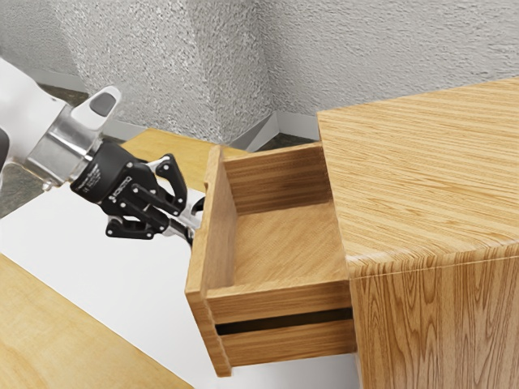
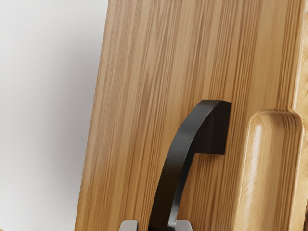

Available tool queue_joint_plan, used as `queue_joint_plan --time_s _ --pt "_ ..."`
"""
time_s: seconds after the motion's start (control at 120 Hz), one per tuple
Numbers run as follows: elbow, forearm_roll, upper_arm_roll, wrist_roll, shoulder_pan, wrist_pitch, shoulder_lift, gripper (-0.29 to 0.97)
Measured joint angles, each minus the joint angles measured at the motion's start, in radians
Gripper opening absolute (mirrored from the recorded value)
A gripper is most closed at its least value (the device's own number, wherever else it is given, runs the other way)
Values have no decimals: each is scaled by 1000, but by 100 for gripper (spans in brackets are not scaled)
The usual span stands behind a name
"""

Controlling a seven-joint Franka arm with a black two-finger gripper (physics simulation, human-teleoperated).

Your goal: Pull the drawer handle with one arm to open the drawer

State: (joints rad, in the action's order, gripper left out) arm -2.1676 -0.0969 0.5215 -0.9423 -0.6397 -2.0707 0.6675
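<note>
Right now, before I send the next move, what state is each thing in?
drawer: open, pulled well out of the cabinet, nothing inside.
handle: on the drawer's front, held between the fingers.
gripper: shut on the handle, pressed up to the drawer's front.

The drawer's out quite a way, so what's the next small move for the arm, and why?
Probably a short pull straight out, toward the exterior view's lower left. The gripper is at the black handle, and the drawer stands well out with its inside showing. Its rear end sits within the cabinet, so some travel seems left.
</note>
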Motion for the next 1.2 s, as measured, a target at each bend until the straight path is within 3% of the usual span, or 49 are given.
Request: queue_joint_plan --time_s 1.2 --pt "-24 47 -4 6 92 136 112 -1"
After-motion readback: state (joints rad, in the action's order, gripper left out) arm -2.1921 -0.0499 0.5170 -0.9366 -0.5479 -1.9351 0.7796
